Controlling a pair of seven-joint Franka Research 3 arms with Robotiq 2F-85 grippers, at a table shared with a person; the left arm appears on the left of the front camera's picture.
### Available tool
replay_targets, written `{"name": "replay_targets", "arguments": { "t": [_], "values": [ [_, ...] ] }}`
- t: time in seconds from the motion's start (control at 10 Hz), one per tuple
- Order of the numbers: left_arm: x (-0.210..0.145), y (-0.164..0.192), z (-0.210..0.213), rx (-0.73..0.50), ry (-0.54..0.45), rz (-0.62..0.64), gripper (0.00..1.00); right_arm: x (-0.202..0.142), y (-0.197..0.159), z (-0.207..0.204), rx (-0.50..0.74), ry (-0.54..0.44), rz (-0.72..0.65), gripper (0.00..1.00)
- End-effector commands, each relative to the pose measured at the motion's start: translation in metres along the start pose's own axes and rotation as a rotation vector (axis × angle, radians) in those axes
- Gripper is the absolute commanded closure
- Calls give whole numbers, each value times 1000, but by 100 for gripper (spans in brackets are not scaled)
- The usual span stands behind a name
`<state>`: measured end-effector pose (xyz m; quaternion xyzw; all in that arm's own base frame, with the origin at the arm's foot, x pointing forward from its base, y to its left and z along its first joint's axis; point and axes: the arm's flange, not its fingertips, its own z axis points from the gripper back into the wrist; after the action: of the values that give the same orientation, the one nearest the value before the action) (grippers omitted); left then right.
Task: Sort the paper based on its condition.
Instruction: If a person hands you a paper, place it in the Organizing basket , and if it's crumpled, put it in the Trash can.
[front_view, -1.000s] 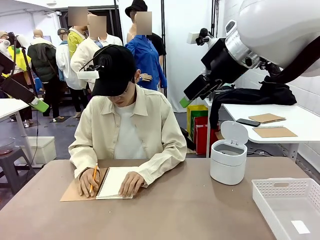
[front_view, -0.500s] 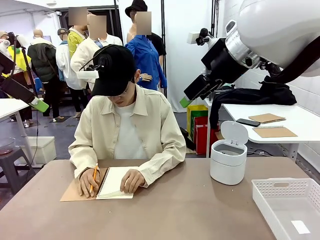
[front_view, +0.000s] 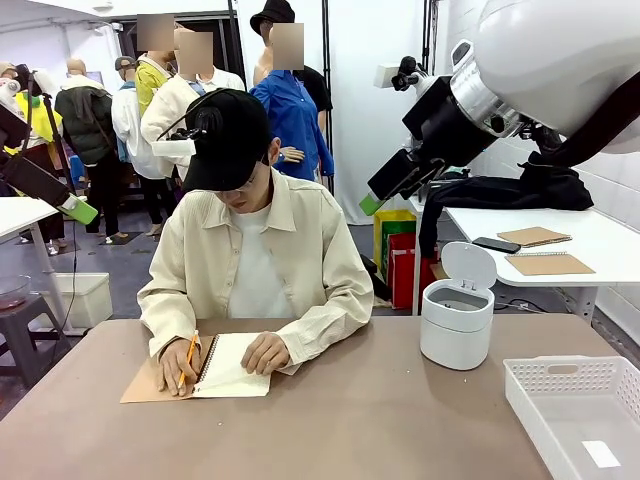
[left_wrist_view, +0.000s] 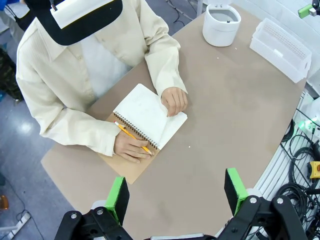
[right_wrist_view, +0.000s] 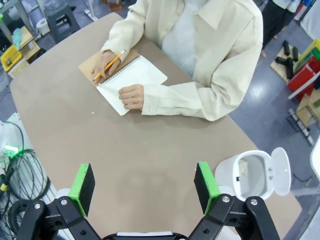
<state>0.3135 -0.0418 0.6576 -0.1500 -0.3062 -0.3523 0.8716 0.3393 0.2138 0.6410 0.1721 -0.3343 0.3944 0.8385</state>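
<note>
Hovering high over the tabletop, the left gripper (left_wrist_view: 176, 189) and right gripper (right_wrist_view: 144, 181) are both spread wide and empty. The paper (front_view: 226, 371), a page in the spiral notebook (front_view: 140, 392) by the far edge, lies under the person's hand (front_view: 265, 353). It looks thin, limp and crease-prone, so it is probably best pinched at a free edge.

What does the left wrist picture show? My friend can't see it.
Seen from above, a person holds an orange pencil over an open spiral notebook on a brown table. A white bin and basket stand farther off; the left tool hangs open above.
</note>
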Motion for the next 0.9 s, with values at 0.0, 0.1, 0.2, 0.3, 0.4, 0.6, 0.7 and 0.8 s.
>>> {"name": "replay_targets", "arguments": {
  "t": [0.0,0.1,0.2,0.3,0.4,0.6,0.7,0.8],
  "values": [
    [0,0,1,3,-6,0,0,-1,0,-1,-3,0,-3,0],
    [0,0,1,3,-6,0,0,-1,0,-1,-3,0,-3,0],
    [0,0,1,3,-6,0,0,-1,0,-1,-3,0,-3,0],
    [0,0,1,3,-6,0,0,-1,0,-1,-3,0,-3,0],
    [0,0,1,3,-6,0,0,-1,0,-1,-3,0,-3,0],
    [0,0,1,3,-6,0,0,-1,0,-1,-3,0,-3,0],
    [0,0,1,3,-6,0,0,-1,0,-1,-3,0,-3,0],
    [0,0,1,3,-6,0,0,-1,0,-1,-3,0,-3,0]
  ]
}}
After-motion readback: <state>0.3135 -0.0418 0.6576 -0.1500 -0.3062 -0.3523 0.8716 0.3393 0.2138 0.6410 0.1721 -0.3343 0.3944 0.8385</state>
